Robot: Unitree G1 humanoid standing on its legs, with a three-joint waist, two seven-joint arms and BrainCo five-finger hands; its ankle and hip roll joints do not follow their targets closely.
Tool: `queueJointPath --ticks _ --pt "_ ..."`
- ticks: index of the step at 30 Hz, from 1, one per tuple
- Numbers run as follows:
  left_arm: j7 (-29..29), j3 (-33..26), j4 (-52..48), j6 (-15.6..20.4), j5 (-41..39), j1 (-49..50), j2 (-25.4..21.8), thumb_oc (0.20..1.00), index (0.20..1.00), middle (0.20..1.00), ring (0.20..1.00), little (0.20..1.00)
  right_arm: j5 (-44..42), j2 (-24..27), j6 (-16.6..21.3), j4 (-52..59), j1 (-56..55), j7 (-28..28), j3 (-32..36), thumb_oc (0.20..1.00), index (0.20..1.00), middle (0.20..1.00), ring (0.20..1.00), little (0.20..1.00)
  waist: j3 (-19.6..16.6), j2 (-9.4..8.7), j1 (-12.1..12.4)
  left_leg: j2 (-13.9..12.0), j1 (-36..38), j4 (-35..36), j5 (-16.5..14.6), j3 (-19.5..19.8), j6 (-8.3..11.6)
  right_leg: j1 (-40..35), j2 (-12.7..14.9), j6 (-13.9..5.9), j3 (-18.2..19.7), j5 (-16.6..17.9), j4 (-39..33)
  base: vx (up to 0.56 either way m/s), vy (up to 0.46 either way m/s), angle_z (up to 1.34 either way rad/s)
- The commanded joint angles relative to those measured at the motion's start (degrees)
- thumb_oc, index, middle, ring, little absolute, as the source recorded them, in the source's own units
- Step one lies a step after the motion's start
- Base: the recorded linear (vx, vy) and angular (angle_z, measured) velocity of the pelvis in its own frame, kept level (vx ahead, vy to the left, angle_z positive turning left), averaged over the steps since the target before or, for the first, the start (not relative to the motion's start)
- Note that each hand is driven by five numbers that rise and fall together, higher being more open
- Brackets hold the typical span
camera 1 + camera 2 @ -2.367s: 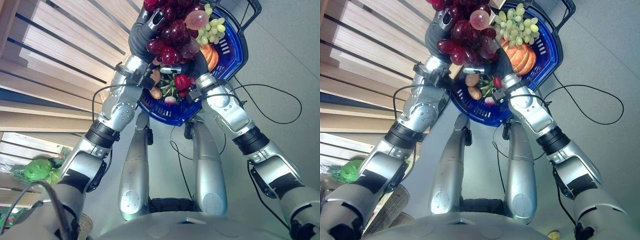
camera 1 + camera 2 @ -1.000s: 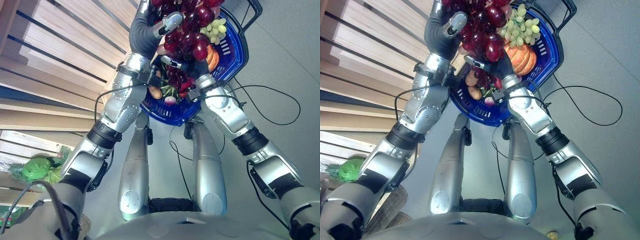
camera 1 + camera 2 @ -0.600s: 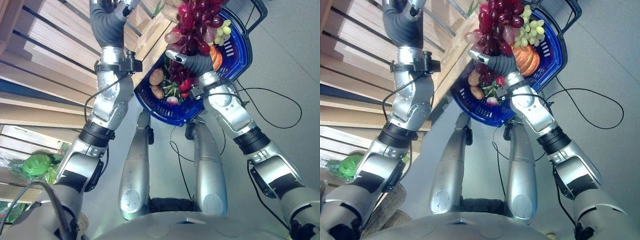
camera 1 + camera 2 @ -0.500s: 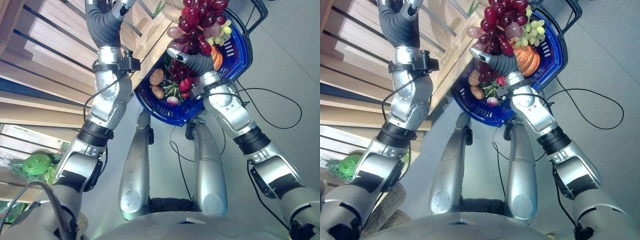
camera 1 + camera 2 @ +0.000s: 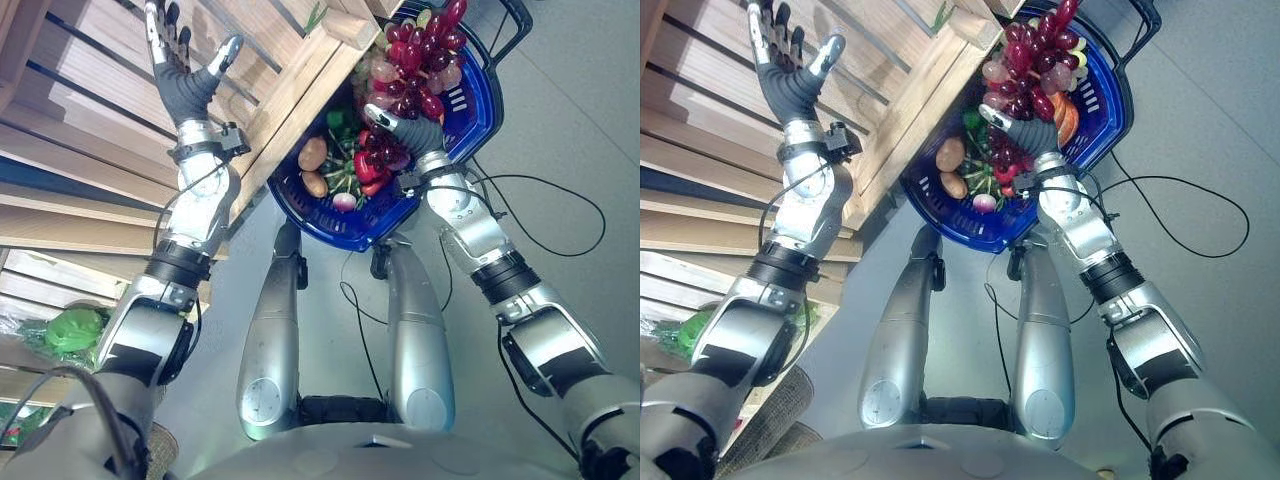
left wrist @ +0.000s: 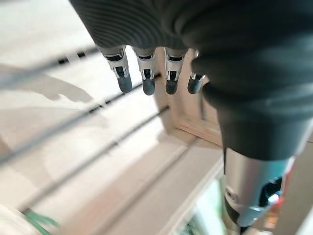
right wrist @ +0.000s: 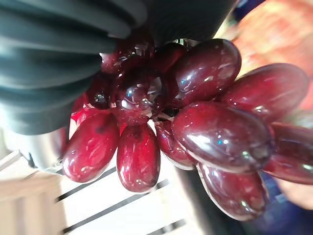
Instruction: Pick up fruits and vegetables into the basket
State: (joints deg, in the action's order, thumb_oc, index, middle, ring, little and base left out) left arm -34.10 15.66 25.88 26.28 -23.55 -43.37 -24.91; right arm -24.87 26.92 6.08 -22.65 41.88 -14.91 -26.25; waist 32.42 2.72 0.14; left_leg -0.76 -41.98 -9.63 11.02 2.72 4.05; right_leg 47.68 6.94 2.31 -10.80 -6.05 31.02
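A bunch of dark red grapes [image 5: 415,70] stands up over the blue basket [image 5: 340,238], with my right hand [image 5: 412,132] shut round its lower end. The right wrist view has the glossy red grapes [image 7: 195,112] pressed against the hand's dark cover. In the basket lie two potatoes [image 5: 312,153], a radish [image 5: 343,201], a red pepper [image 5: 364,168] and an orange pumpkin [image 5: 1068,118]. My left hand [image 5: 182,80] is raised at the far left over the wooden slats, open with fingers [image 6: 146,81] straight and nothing in it.
A wooden crate edge [image 5: 300,70] runs diagonally between the left hand and the basket. Wooden slats [image 5: 90,120] fill the left side. A green leafy vegetable [image 5: 75,332] lies at the lower left. The basket's black handle [image 5: 520,20] is at the top right.
My left hand has let go of the grapes, swung out to the left over the slats and opened. The right hand has closed on the bunch and has shifted slightly right over the basket.
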Motion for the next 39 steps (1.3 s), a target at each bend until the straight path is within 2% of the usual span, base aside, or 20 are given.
queueJointPath --ticks 1,2,5,9,14,15,16,17,18,24,33,39 --pt "-0.50 -0.95 3.69 1.71 1.20 -2.17 -0.78 1.000 1.000 1.000 1.000 1.000 -2.48 1.06 0.62 -0.61 2.99 0.46 -1.16 0.200 0.200 0.200 0.200 0.200 -2.62 -0.55 0.66 2.88 -0.07 -6.67 -7.31 -3.37 -0.90 -4.37 -2.10 -6.51 0.80 6.49 -10.73 0.00 0.000 0.00" --pt "-0.63 -0.94 3.85 1.59 1.30 -2.24 -0.78 1.000 1.000 1.000 1.000 1.000 -2.66 1.11 0.29 -0.84 3.10 0.57 -1.22 0.200 0.200 0.200 0.200 0.200 -2.62 -0.54 0.67 2.88 -0.10 -6.69 -7.32 -3.37 -0.90 -4.33 -2.10 -6.51 0.79 6.47 -10.71 0.00 0.000 0.00" --pt "0.97 1.16 11.37 0.05 -3.22 -6.18 -2.37 1.000 1.000 1.000 1.000 1.000 -4.22 1.78 -4.26 -14.16 9.33 1.51 -4.58 0.200 0.200 0.200 0.200 0.200 -2.62 -0.20 1.24 2.89 -0.63 -7.15 -7.23 -3.30 -0.57 -3.65 -2.17 -6.36 0.53 6.32 -10.13 0.00 0.000 0.00" --pt "2.73 3.08 16.27 -2.24 -4.49 -9.55 -2.78 1.000 1.000 1.000 1.000 1.000 -0.69 1.75 -9.46 -26.76 15.18 3.31 -5.93 0.200 0.200 0.200 0.200 0.200 -2.62 0.47 1.90 2.89 -1.24 -7.44 -7.04 -3.19 -0.59 -2.84 -2.27 -6.27 0.37 6.25 -9.52 0.00 0.001 0.01" --pt "4.60 4.02 19.88 -2.17 -6.05 -11.03 -1.82 1.000 1.000 1.000 1.000 1.000 3.77 0.81 -11.72 -38.28 20.21 6.11 -6.20 0.200 0.200 0.200 0.200 0.200 -2.62 1.18 2.63 2.97 -1.75 -7.58 -6.97 -2.96 -0.66 -2.24 -2.36 -6.22 0.31 6.23 -9.30 0.00 -0.001 0.01" --pt "5.31 4.17 20.66 -1.96 -6.66 -11.38 -1.59 1.000 1.000 1.000 1.000 1.000 4.26 0.72 -13.25 -40.35 21.54 6.74 -6.36 0.244 0.244 0.244 0.244 0.244 -2.62 1.37 2.80 3.03 -2.03 -7.84 -7.00 -2.91 -0.69 -1.90 -2.33 -6.20 0.32 6.27 -9.10 0.00 0.000 0.00" --pt "5.50 4.17 20.84 -1.86 -6.86 -11.46 -1.56 1.000 1.000 1.000 1.000 1.000 4.47 0.68 -13.81 -40.68 21.81 6.77 -6.39 0.762 0.762 0.762 0.762 0.762 -2.62 1.41 2.83 3.04 -2.12 -7.92 -7.01 -2.88 -0.69 -1.80 -2.33 -6.20 0.32 6.28 -9.04 0.00 0.000 0.00" --pt "5.59 4.10 20.94 -1.76 -6.75 -11.46 -1.43 1.000 1.000 1.000 1.000 1.000 4.99 0.62 -14.17 -41.39 22.14 6.99 -6.27 0.762 0.762 0.762 0.762 0.762 -2.62 1.46 2.89 3.10 -2.19 -7.98 -7.04 -2.84 -0.70 -1.71 -2.34 -6.19 0.31 6.27 -9.00 0.00 0.000 0.00" --pt "6.06 4.05 21.20 -1.59 -7.39 -11.56 -1.00 1.000 1.000 1.000 1.000 1.000 6.69 0.48 -16.17 -43.36 23.23 7.59 -6.39 1.000 1.000 1.000 1.000 1.000 -2.62 1.59 3.11 3.21 -2.42 -8.06 -7.02 -2.73 -0.79 -1.51 -2.44 -6.15 0.31 6.30 -8.99 0.00 0.000 0.00" --pt "6.08 4.00 20.99 -1.32 -6.17 -11.44 -0.23 1.000 1.000 1.000 1.000 1.000 8.46 0.07 -20.43 -45.49 25.00 8.29 -6.03 1.000 1.000 1.000 1.000 1.000 -2.62 1.62 3.50 3.39 -2.64 -8.21 -7.12 -2.43 -0.91 -1.22 -2.81 -6.10 0.39 6.32 -8.82 0.00 -0.002 0.02" --pt "5.97 3.51 20.72 -1.72 -5.46 -11.19 -0.04 1.000 1.000 1.000 1.000 1.000 9.58 -0.23 -20.87 -45.59 25.22 8.07 -5.69 1.000 1.000 1.000 1.000 1.000 -2.62 1.29 3.37 3.57 -1.92 -8.11 -7.37 -2.15 -1.02 -1.78 -3.24 -6.10 0.87 6.41 -9.10 0.00 0.000 0.00" --pt "6.40 3.40 21.32 -3.64 -2.87 -10.27 -0.05 1.000 1.000 1.000 1.000 1.000 9.92 -0.32 -19.99 -45.56 23.71 7.14 -5.46 1.000 1.000 1.000 1.000 1.000 -2.62 1.05 2.96 3.83 0.94 -7.11 -7.68 -2.12 -1.24 -4.35 -3.51 -6.19 1.60 6.61 -10.16 -0.01 0.010 0.00"
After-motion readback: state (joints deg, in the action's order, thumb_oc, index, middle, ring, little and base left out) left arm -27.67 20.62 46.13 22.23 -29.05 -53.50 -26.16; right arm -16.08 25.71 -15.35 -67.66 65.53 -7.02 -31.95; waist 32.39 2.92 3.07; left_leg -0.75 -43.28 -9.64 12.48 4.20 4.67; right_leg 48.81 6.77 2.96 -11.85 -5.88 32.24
